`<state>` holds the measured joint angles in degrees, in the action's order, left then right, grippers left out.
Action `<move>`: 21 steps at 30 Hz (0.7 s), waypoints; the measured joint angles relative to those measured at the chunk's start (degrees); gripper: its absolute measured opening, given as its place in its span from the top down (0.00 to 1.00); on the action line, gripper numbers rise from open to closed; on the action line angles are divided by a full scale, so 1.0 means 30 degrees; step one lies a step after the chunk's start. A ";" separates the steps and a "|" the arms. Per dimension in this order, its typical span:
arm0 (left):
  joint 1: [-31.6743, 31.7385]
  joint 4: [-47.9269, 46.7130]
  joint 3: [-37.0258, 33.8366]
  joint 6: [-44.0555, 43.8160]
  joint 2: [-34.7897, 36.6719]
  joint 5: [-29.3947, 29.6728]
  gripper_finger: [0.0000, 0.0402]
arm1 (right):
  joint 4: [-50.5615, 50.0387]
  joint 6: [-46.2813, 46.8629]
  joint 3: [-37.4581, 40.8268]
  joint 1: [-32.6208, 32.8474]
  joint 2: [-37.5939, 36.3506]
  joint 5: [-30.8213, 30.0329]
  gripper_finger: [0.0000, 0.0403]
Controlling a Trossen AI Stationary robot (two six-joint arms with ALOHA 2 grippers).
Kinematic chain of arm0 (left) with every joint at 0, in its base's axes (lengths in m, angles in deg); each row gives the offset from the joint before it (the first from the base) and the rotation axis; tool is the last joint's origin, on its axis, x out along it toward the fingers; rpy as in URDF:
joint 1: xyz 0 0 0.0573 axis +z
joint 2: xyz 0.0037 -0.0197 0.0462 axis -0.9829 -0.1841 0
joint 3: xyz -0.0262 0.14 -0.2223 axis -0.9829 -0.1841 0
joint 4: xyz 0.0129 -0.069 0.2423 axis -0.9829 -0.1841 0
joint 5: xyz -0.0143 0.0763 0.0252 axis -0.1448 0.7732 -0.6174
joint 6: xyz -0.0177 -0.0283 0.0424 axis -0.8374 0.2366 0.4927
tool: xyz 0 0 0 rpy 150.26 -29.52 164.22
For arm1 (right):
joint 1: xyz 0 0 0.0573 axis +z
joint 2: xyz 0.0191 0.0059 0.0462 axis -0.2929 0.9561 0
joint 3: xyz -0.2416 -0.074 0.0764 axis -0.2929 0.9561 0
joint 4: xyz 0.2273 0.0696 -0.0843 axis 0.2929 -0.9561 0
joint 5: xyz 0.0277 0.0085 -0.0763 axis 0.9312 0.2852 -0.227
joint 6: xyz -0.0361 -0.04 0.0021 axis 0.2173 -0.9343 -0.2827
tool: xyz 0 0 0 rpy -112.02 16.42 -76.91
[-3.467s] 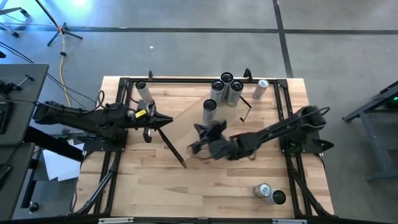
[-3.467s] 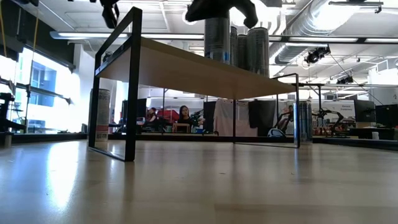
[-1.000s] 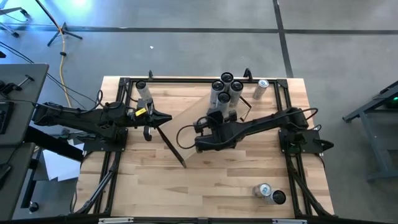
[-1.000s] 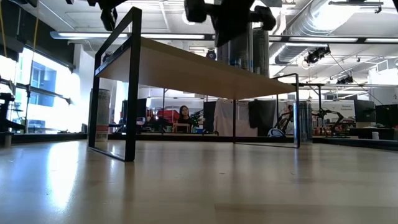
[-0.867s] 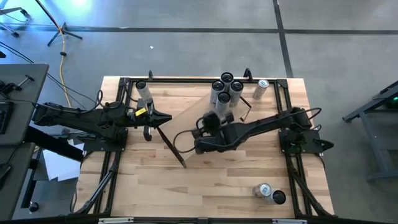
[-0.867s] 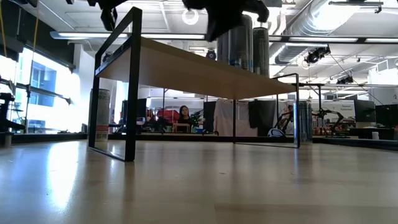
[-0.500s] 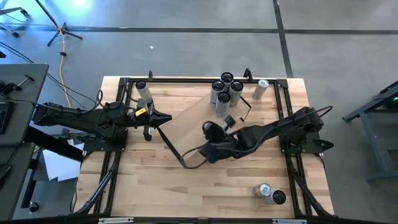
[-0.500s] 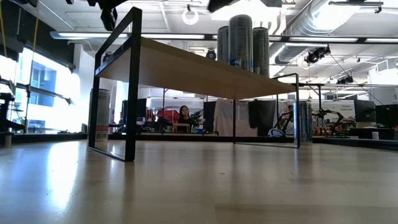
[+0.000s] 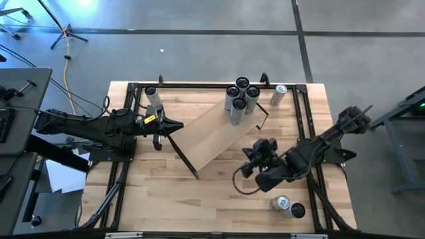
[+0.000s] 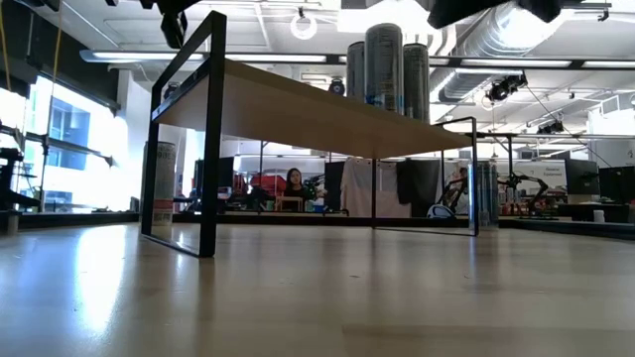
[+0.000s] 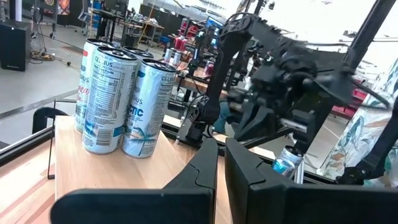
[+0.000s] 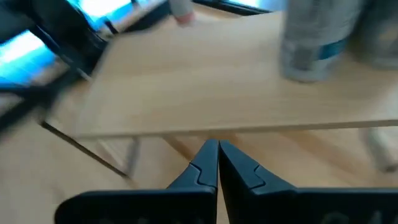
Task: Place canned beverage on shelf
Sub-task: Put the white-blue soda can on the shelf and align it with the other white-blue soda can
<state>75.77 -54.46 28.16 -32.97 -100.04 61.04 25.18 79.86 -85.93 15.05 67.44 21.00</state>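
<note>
Four cans (image 9: pixel 239 99) stand on the shelf (image 9: pixel 212 136), apart from the right gripper (image 9: pixel 255 162), fingers pressed together, empty.

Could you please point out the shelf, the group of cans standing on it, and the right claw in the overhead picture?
shelf (image 9: pixel 212 136), high view, bare middle of the pale board.
group of cans (image 9: pixel 238 105), high view, lid of the nearest can.
right claw (image 9: pixel 247 161), high view, the shut fingertips.
</note>
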 joint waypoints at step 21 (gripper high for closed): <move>0.0000 -0.0007 0.0007 0.0000 0.0006 0.0430 0.99 | 1.1966 -1.2201 0.2933 -0.5590 0.0375 0.0418 1.00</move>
<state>75.77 -54.49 28.18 -32.97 -100.03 62.33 61.08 43.25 -77.13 -1.72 68.56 22.25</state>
